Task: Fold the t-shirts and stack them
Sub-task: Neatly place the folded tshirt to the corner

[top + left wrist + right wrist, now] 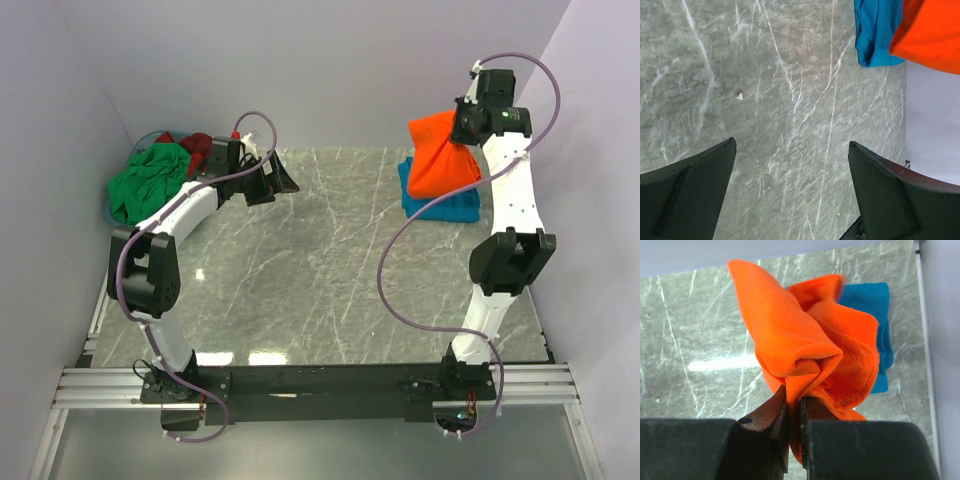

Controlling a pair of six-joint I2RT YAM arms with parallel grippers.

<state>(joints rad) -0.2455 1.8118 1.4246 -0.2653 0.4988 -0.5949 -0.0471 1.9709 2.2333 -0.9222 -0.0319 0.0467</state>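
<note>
Far right of the marble tabletop (320,270): the right arm's fingers (782,410) are pinched almost completely together on a bunched fold of the bright orange t-shirt (440,155). The cloth is lifted off the surface and hangs in a loose, crumpled drape. Directly beneath it, the teal blue t-shirt (445,208) lies folded flat on the tabletop, close to the right-hand wall. From overhead the orange hem overlaps the teal cloth, and it is not clear whether the two touch.

Across the tabletop, the left arm's fingers (272,182) are spread wide and hold nothing, poised over bare marble well apart from the two shirts on the right. Behind that arm, in the far left corner, the green t-shirt (148,182) is heaped over the blue basket (160,134). The dark red t-shirt (197,148) is crumpled just beside the green one.
</note>
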